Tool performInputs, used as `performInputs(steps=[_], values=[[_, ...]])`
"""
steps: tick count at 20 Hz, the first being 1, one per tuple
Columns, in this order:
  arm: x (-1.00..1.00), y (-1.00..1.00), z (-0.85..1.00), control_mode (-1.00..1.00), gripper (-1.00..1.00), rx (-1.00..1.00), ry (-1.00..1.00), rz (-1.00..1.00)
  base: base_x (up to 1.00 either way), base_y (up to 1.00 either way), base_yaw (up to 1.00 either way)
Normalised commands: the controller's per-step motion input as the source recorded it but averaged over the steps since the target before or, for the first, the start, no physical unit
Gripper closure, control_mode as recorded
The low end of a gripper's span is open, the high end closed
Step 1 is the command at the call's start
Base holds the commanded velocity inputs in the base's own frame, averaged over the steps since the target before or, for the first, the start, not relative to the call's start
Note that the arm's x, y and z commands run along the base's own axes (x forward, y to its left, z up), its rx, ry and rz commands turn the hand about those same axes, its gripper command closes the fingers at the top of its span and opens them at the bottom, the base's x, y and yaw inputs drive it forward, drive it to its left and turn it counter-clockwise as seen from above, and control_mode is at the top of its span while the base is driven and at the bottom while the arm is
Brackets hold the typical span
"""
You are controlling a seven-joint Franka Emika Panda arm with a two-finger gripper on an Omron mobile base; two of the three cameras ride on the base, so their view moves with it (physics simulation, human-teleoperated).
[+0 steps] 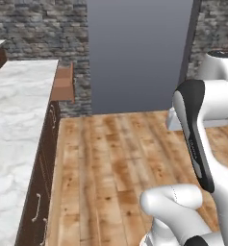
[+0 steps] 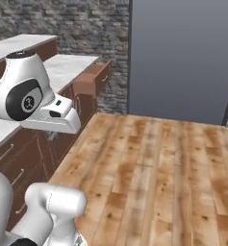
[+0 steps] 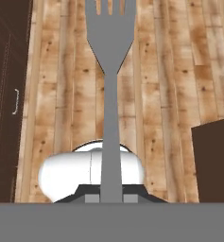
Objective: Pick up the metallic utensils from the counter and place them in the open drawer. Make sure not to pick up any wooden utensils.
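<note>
**Fork clamped in the gripper, drawer open at the counter's far end**

In the hand view the gripper (image 3: 111, 198) is closed on a grey metal fork (image 3: 110, 71), whose handle rises from between the jaws toward 12 o'clock, tines at the top edge, over the plank floor (image 3: 170, 85). In the left base view the open drawer (image 1: 63, 84) juts out from the dark cabinets at about 10 o'clock, beside the marble counter (image 1: 17, 120).

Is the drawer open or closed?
Open. The drawer sticks out past the counter's edge over the wooden floor, unlike the flat cabinet fronts below. You can partly see inside it.
</note>
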Motion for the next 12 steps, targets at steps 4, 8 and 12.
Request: performInputs(steps=[4,8,12], values=[[0.00,0.00,0.00,1.00,1.00,0.00,0.00,0.00,1.00,0.00,0.19],[0.00,0.00,0.00,1.00,1.00,0.00,0.00,0.00,1.00,0.00,0.17],[0.00,0.00,0.00,1.00,1.00,0.00,0.00,0.00,1.00,0.00,0.15]])
